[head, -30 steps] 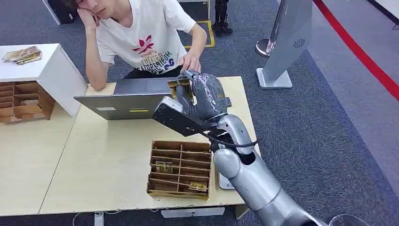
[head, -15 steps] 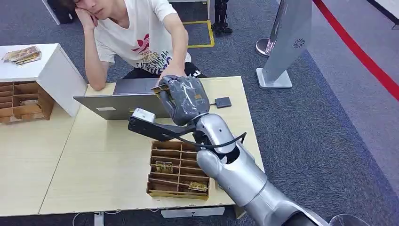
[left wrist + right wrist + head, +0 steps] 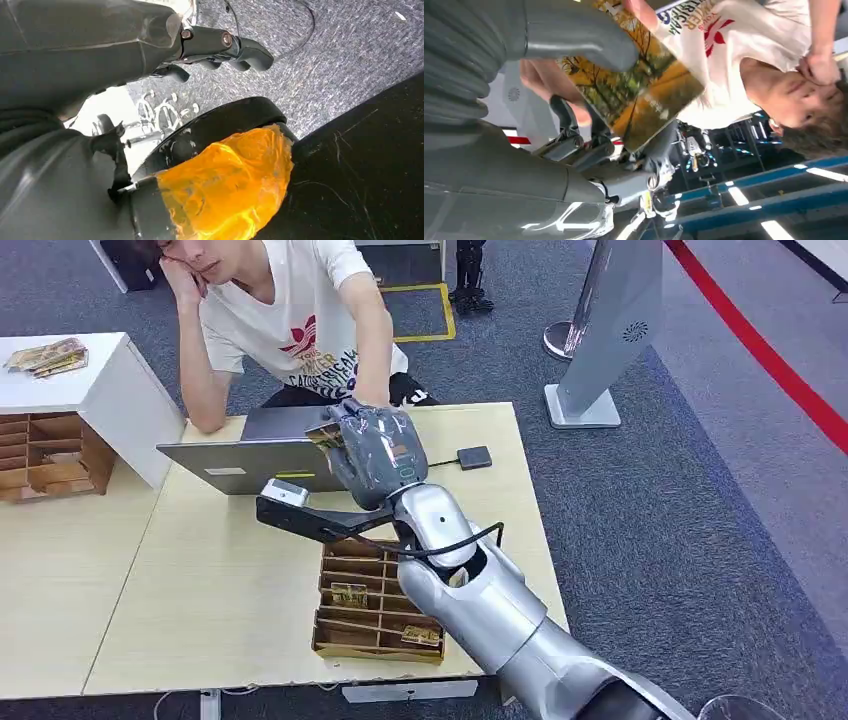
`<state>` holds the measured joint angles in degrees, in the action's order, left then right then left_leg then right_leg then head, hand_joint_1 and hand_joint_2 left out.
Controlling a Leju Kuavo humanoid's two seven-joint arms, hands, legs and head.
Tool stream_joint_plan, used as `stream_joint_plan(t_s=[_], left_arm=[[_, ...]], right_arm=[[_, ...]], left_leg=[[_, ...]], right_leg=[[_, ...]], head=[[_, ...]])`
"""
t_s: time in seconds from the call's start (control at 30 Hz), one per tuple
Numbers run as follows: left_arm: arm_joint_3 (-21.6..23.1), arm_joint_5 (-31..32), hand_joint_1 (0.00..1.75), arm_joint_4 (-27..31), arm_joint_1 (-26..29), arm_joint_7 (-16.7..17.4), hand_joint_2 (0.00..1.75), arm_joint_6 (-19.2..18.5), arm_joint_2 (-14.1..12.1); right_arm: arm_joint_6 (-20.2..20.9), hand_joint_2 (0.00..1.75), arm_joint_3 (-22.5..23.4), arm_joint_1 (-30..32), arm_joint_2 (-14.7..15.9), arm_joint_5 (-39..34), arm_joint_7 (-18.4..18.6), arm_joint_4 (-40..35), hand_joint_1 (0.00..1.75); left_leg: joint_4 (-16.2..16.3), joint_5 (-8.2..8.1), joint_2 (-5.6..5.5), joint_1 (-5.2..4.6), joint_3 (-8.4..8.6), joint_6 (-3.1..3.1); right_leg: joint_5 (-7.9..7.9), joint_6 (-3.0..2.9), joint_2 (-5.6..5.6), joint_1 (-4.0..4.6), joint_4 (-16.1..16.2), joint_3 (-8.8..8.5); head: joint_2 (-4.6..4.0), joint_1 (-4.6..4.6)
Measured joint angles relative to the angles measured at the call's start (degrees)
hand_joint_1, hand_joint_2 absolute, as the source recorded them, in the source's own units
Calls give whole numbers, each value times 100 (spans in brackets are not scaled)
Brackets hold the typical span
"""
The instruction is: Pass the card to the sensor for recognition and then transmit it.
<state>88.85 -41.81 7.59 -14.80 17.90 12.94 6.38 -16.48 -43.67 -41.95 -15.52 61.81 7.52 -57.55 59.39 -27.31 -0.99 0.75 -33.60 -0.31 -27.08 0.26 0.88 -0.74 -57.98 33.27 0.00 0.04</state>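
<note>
Right hand (image 3: 375,452) raised above the far edge of the table (image 3: 230,580), wrapped in clear film, thumb (image 3: 579,37) pressed on the face of the card (image 3: 639,90) and darker fingers (image 3: 574,135) behind it: it is grasping the card. Card shows an autumn-tree print in yellow and orange; in the head view only its corner (image 3: 325,433) shows past the hand. A person's hand (image 3: 639,11) touches the card's far edge, and a second fingertip shows behind the card beside the robot's fingers. Person in a white T-shirt (image 3: 300,320) sits across the table, head propped on the other hand.

Just beyond the right hand, an open laptop (image 3: 260,450). Beside it toward the right, a small black sensor (image 3: 473,457) on a cable, lying on the table apart from the card. Nearer the robot, a wooden slotted tray (image 3: 380,595) with a couple of cards in its compartments.

Left hand (image 3: 220,47): fingers open, nothing in them, over grey carpet.
</note>
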Motion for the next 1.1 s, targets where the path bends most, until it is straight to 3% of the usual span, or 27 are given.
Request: stream_joint_plan(t_s=[0.13, 0.17, 0.4, 0.43, 0.63, 0.8, 1.1], left_arm=[[0, -66, 0, 0, 1, -2, 0, 7, 0], [0, -87, 0, 0, 1, -2, 0, 9, 0], [0, -225, 0, 0, 25, -44, 0, 55, -11], [0, -225, 0, 0, 30, -50, 0, 59, -13], [-44, -472, 0, 0, 94, -177, 0, 157, -42], [-70, -516, 0, 0, 143, -205, 0, 188, -70], [-144, -516, 0, 0, 156, -208, 0, 190, -83]], right_arm=[[74, 175, 79, 48, -2, -160, -116, 68, 0], [114, 0, 96, 74, -2, -249, -181, 66, 0], [289, 0, 144, 451, -2, -820, -472, -346, 0], [291, 175, 144, 493, -2, -855, -481, -422, 0], [181, 175, 153, 1165, 48, -2084, -975, -1487, 0], [162, 175, 146, 1527, 164, -2223, -988, -2200, 0], [166, 175, 116, 1643, 284, -2225, -988, -2575, 0]], left_leg=[[0, 0, 0, 0, 0, 0], [0, 0, 0, 1, 0, 0], [0, -1, 0, 3, -1, 0], [0, -1, 0, 3, -2, 0], [-1, -2, -1, 2, -4, 0], [-1, -2, 2, 0, -5, 0], [0, -1, 2, 2, -5, 0]], right_leg=[[0, 0, 0, 0, 0, 0], [0, 0, 0, 0, 0, 0], [-1, -1, 0, 0, 0, 3], [-1, -1, 0, 0, 0, 3], [-3, -1, -1, 1, 1, 5], [-3, 0, 1, 0, 3, 7], [-1, -1, 1, 0, 2, 6]], head=[[0, 0], [0, 0], [0, 0], [0, 0], [0, 2], [0, 0], [0, 0]])
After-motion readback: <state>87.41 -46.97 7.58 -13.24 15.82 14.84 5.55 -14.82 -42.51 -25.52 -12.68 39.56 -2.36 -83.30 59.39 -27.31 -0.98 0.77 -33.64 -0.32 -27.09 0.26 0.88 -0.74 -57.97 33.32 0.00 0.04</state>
